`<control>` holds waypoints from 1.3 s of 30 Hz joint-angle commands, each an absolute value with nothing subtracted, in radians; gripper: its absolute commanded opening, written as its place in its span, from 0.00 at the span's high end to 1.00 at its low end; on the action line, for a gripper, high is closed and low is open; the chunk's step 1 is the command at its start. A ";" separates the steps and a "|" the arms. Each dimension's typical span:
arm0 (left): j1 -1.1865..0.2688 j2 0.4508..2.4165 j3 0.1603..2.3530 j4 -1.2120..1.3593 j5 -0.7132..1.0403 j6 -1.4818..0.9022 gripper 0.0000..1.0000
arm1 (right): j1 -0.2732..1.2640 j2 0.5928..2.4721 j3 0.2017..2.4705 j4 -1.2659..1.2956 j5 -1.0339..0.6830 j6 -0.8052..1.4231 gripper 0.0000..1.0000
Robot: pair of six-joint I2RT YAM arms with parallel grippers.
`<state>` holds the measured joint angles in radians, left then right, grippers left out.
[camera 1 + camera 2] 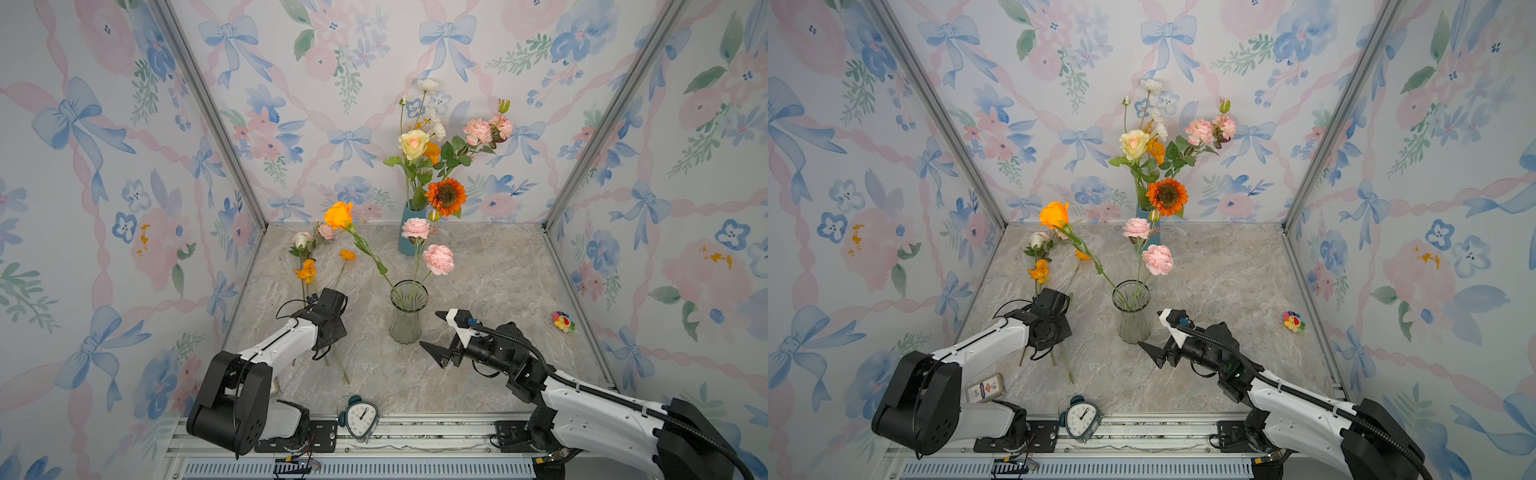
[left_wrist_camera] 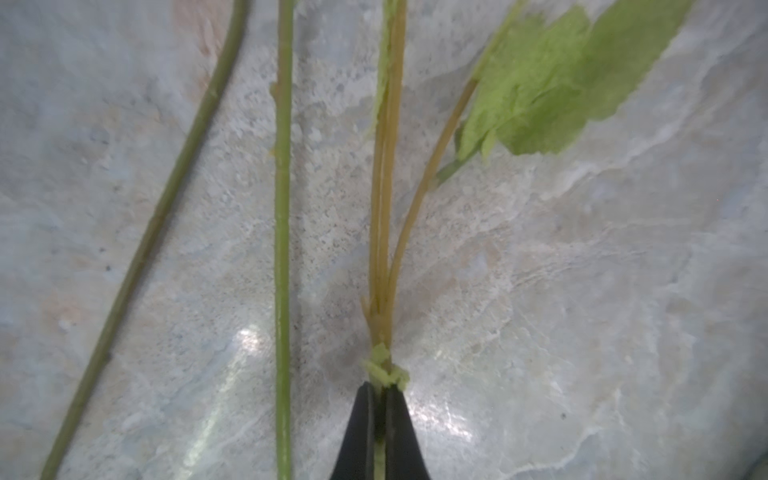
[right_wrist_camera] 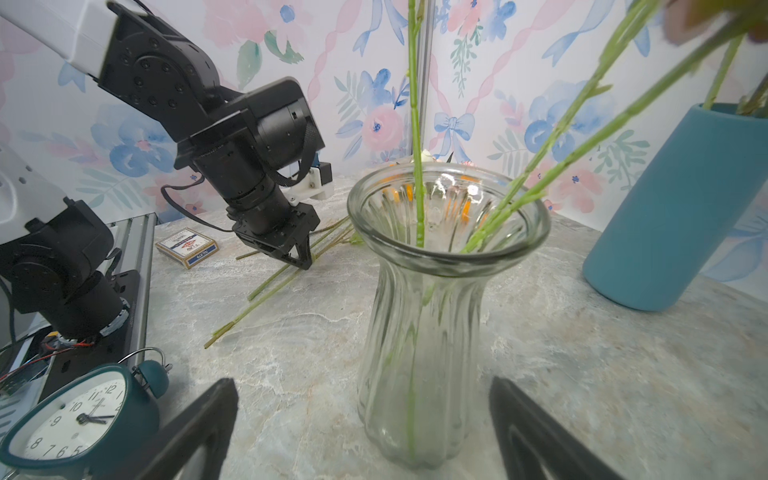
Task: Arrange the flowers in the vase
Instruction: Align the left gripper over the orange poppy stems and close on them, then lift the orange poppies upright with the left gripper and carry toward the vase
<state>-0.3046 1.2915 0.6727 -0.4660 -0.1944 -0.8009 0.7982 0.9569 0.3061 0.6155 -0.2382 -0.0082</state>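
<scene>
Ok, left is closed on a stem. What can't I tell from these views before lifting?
- Which bloom the gripped stem carries: the left wrist view cuts it off at the frame edge; in both top views the arm's own wrist covers the left gripper.
- Whether neighbouring stems cross it under that wrist: same cover.
- Blue vase mouth: masked by leaves in a top view, cropped by the right wrist view's edge.

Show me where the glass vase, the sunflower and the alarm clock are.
glass vase [image 1: 405,328]: in a top view, on its ribbed wall.
sunflower [image 1: 446,193]: in a top view, on its dark centre.
alarm clock [image 1: 361,419]: in a top view, on its dial.
</scene>
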 commanded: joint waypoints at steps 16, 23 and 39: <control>-0.248 0.762 0.823 -0.380 -0.508 -0.524 1.00 | 0.692 0.872 0.239 0.709 -0.273 0.077 0.03; -0.268 0.653 0.908 -0.142 -0.394 -0.401 1.00 | 0.671 0.838 0.238 0.690 -0.296 0.092 0.03; -0.684 0.837 0.912 0.488 0.023 -0.077 1.00 | 0.658 0.851 0.248 0.690 -0.375 0.086 0.03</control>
